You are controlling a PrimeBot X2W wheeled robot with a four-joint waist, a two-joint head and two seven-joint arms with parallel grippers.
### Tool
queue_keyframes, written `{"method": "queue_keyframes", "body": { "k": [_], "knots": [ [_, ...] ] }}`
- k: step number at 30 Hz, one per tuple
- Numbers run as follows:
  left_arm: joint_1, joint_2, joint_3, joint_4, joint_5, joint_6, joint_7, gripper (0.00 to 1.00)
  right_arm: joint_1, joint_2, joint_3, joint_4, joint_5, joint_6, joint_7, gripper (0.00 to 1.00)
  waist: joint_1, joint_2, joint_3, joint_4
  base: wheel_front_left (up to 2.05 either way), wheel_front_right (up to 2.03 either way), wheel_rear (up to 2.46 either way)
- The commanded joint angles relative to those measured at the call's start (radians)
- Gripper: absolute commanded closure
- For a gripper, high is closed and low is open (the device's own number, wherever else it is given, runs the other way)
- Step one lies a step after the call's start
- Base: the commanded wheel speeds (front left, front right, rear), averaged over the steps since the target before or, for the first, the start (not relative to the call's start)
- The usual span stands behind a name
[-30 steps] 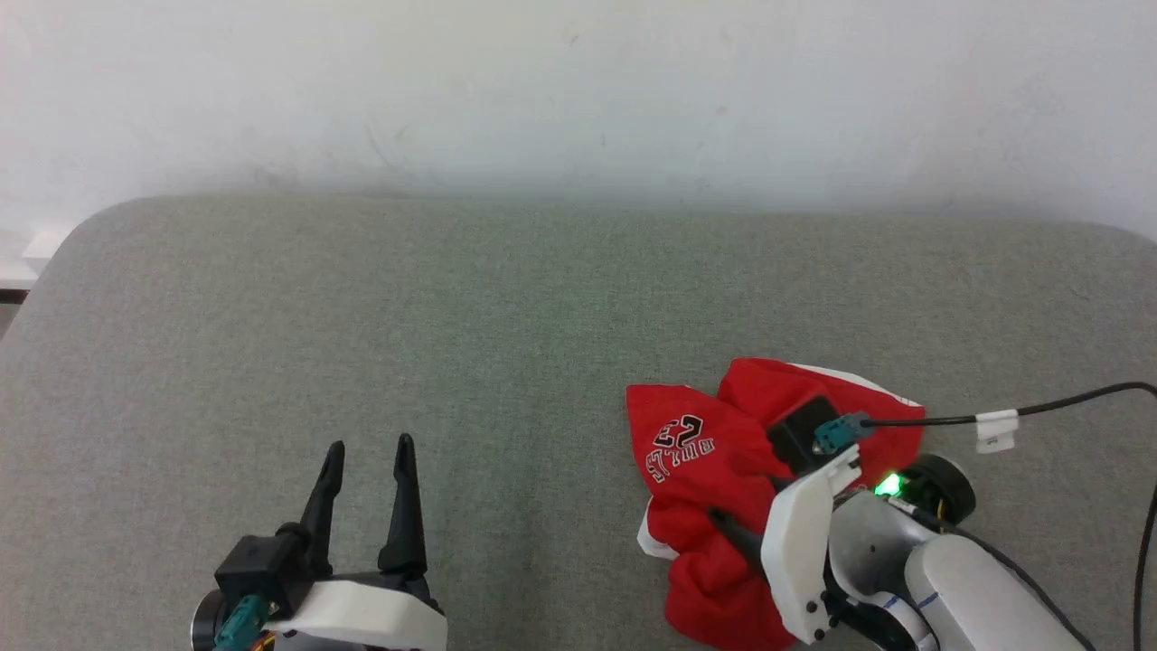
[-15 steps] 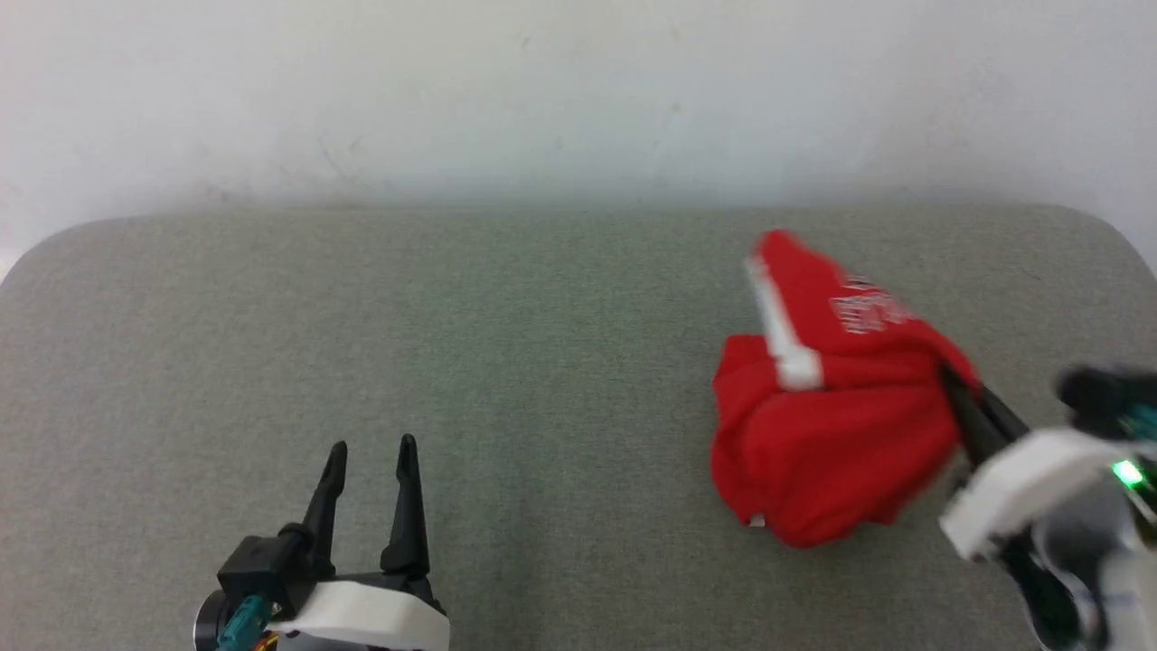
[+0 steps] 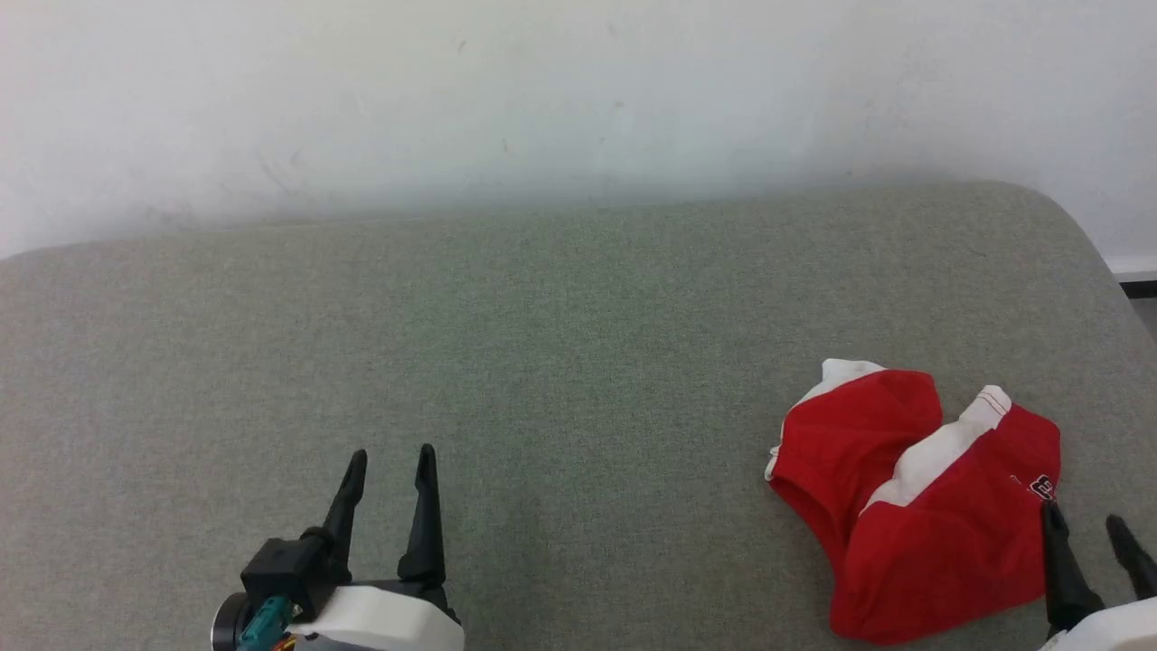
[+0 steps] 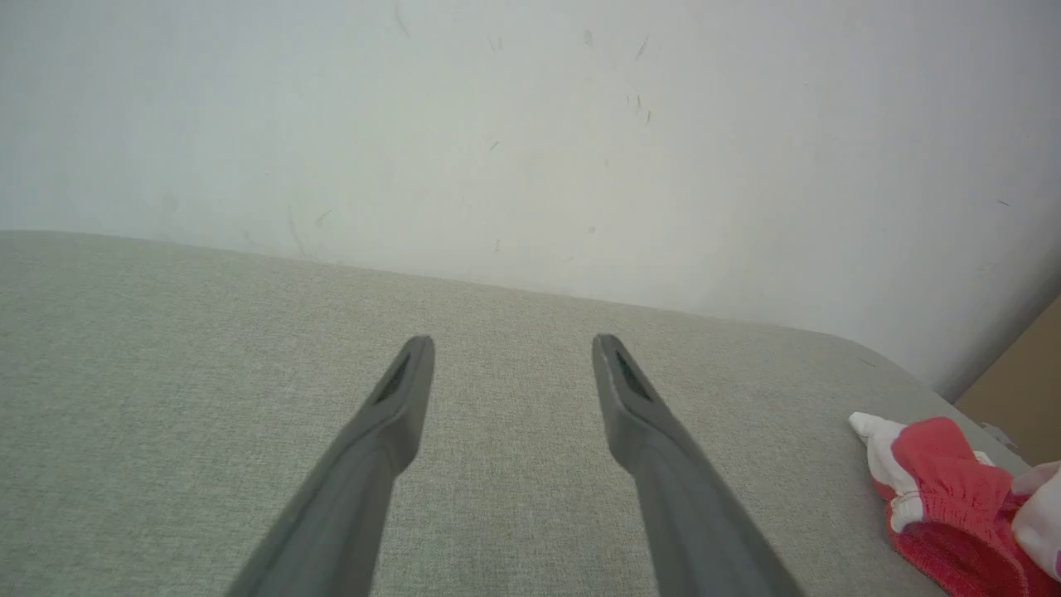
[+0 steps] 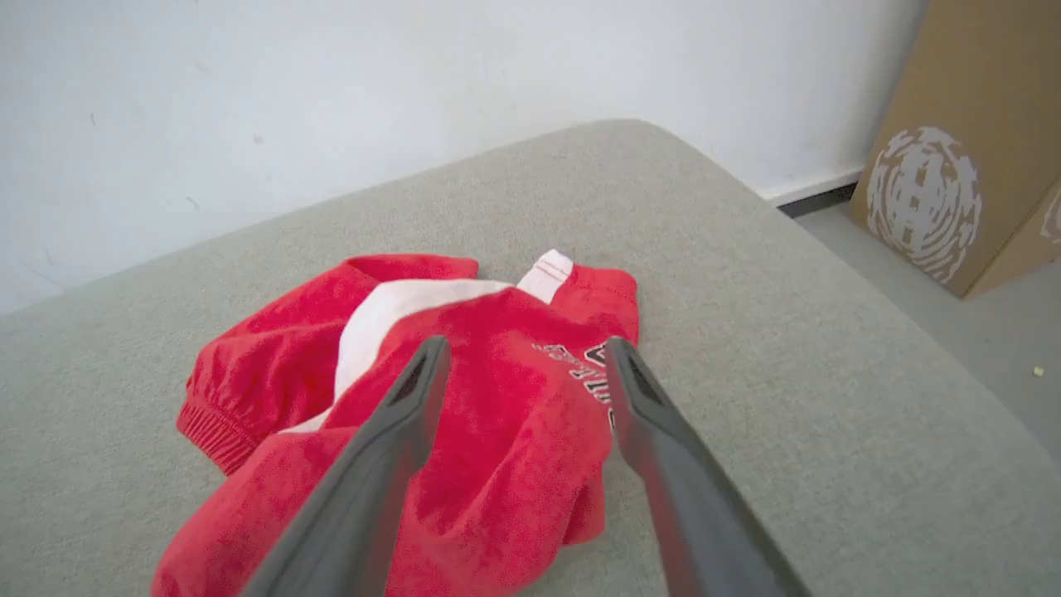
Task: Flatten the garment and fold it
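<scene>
Head view, lower left: our left gripper [image 3: 387, 457] sits over bare grey cushion [image 3: 560, 362], fingers spread, nothing between them. The left wrist view agrees: both fingers are apart above the cushion, with the white wall [image 4: 530, 124] behind.

Head view, lower right: the red shorts [image 3: 913, 506] lie crumpled near the cushion's right end. A white stripe [image 3: 931, 452] runs diagonally across the top, and there's a bit of dark print at the right edge.

Bottom right corner: our right gripper [image 3: 1083, 520] has its fingers apart, with the left tip overlapping the shorts' right edge. We can't tell whether it touches.

In the right wrist view the fingers sit apart over the heap with nothing pinched. The lettering [image 5: 572, 358] shows between them and the gathered waistband [image 5: 207, 423] is at the left. A cardboard box [image 5: 953, 166] stands on the floor, upper right.
</scene>
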State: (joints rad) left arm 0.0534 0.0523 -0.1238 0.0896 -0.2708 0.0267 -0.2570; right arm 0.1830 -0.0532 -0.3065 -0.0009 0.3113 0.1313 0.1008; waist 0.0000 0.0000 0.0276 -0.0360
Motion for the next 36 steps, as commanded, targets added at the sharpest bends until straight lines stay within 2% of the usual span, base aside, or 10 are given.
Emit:
{"method": "queue_keyframes", "body": {
  "k": [1, 8, 13, 19, 25, 26, 27, 28, 29, 36],
  "knots": [
    [-0.017, -0.002, -0.003, 0.007, 0.01, -0.004, -0.005, 0.0, -0.007, 0.003, 0.001, -0.021, -0.019, -0.001, -0.028, 0.0, 0.0, 0.0, -0.007, -0.002, 0.0, 0.0, 0.0],
    [-0.019, -0.002, -0.002, 0.009, 0.009, 0.001, -0.005, 0.0, -0.011, 0.003, 0.086, -0.081, -0.071, -0.001, 0.034, 0.0, 0.0, 0.0, -0.012, 0.003, 0.0, 0.0, 0.0],
    [-0.029, -0.002, -0.003, 0.006, 0.009, 0.003, -0.005, 0.0, -0.117, -0.085, 0.273, -0.063, -0.065, -0.001, 0.188, 0.0, 0.0, 0.0, 0.003, 0.02, 0.0, 0.0, 0.0],
    [-0.047, -0.002, -0.018, 0.0, -0.005, 0.013, -0.005, 0.0, -0.276, -0.19, 0.425, 0.1, 0.0, -0.001, 0.365, 0.0, 0.0, 0.0, 0.033, 0.058, 0.0, 0.0, 0.0],
    [-0.058, -0.002, -0.036, -0.004, -0.021, 0.027, -0.005, 0.0, -0.38, -0.204, 0.485, 0.322, 0.066, -0.001, 0.428, 0.0, 0.0, 0.0, 0.064, 0.082, 0.0, 0.0, 0.0],
    [-0.059, -0.002, -0.036, -0.003, -0.022, 0.029, -0.005, 0.0, -0.39, -0.203, 0.496, 0.356, 0.075, -0.001, 0.441, 0.04, 0.0, 0.0, 0.064, 0.084, 0.0, 0.0, 0.0],
    [-0.059, -0.002, -0.037, -0.002, -0.023, 0.029, -0.005, 0.0, -0.397, -0.199, 0.507, 0.384, 0.087, -0.001, 0.454, 0.5, 0.0, 0.0, 0.065, 0.085, 0.0, 0.0, 0.0],
    [-0.06, -0.002, -0.038, -0.001, -0.023, 0.03, -0.005, 0.0, -0.402, -0.195, 0.52, 0.407, 0.102, -0.001, 0.467, 0.84, 0.0, 0.0, 0.065, 0.087, 0.0, 0.0, 0.0],
    [-0.06, -0.002, -0.038, 0.001, -0.023, 0.03, -0.005, 0.0, -0.406, -0.19, 0.529, 0.425, 0.118, -0.001, 0.48, 1.0, 0.0, 0.0, 0.063, 0.088, 0.0, 0.0, 0.0],
    [-0.054, -0.002, -0.031, 0.013, -0.019, 0.03, -0.005, 0.0, -0.457, -0.121, 0.577, 0.378, 0.221, -0.001, 0.384, 1.0, 0.0, 0.0, 0.037, 0.088, 0.0, 0.0, 0.0]
  ]
}}
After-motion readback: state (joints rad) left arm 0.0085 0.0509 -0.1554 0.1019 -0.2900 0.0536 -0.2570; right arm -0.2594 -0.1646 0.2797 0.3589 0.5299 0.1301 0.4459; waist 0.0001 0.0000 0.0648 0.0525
